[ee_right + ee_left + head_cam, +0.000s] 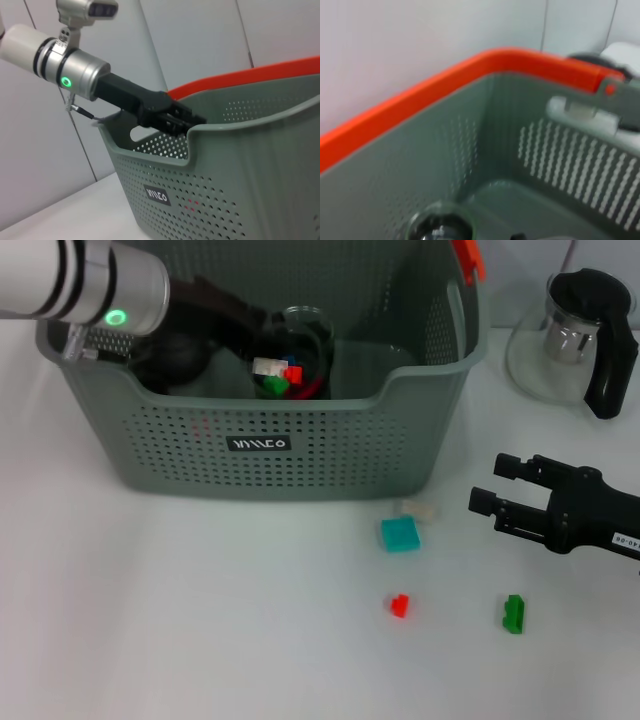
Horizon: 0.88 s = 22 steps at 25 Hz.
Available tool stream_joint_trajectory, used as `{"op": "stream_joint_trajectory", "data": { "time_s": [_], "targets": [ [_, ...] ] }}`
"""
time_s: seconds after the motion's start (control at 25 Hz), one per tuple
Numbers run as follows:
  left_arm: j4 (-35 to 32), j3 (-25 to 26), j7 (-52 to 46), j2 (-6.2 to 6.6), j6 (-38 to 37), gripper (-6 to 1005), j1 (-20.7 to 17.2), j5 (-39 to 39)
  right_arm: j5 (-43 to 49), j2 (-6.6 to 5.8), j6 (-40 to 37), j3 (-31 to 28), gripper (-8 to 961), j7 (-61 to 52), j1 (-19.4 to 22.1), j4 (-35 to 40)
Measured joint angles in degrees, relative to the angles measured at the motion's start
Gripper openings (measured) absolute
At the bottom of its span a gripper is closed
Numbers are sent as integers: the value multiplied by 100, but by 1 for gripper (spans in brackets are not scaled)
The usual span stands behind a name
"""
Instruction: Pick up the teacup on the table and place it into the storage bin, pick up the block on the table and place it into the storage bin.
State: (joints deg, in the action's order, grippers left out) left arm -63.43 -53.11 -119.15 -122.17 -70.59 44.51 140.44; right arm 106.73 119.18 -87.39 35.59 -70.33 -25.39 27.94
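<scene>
The grey perforated storage bin stands at the back of the table. Inside it is a clear glass teacup holding small white, red and green blocks. My left gripper reaches into the bin from the left, right beside the cup. The right wrist view shows the left gripper just above the bin's front rim. In the left wrist view the teacup's rim is low against the bin wall. On the table lie a teal block, a cream block, a red block and a green block. My right gripper hovers open right of the teal block.
A glass teapot with a black handle stands at the back right, behind the right arm. The bin has an orange handle clip at its far right corner. White tabletop stretches in front of the bin and to the left.
</scene>
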Motion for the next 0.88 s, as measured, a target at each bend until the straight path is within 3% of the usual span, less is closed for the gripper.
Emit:
{"op": "stream_joint_trajectory", "data": {
  "time_s": [0.12,0.2,0.32,0.44,0.52,0.6,0.68,0.88],
  "targets": [
    [-704,261,278,-134,-274,409,-484,-856,-8,3,-22,1,760,19,-6,1],
    [-968,479,789,-176,-593,489,-971,-1964,-10,9,-28,0,761,21,-6,2],
    [-543,767,1596,-87,-1495,607,-1535,-4040,-12,17,-38,1,761,28,4,2],
    [505,1392,2173,2,-2535,732,-1618,-4875,-14,23,-47,0,761,36,0,2],
    [1530,1835,2842,117,-3213,816,-1602,-4991,-24,26,-59,0,761,42,-7,2],
    [2342,2105,3680,189,-3560,816,-1636,-4645,-29,27,-88,1,761,43,-11,2],
    [2779,2184,4590,119,-3656,815,-1826,-4064,-23,27,-174,12,761,44,-16,10],
    [2837,1943,5941,-158,-3551,814,-2340,-3199,-10,-8,-552,13,761,9,7,51]
  ]
}}
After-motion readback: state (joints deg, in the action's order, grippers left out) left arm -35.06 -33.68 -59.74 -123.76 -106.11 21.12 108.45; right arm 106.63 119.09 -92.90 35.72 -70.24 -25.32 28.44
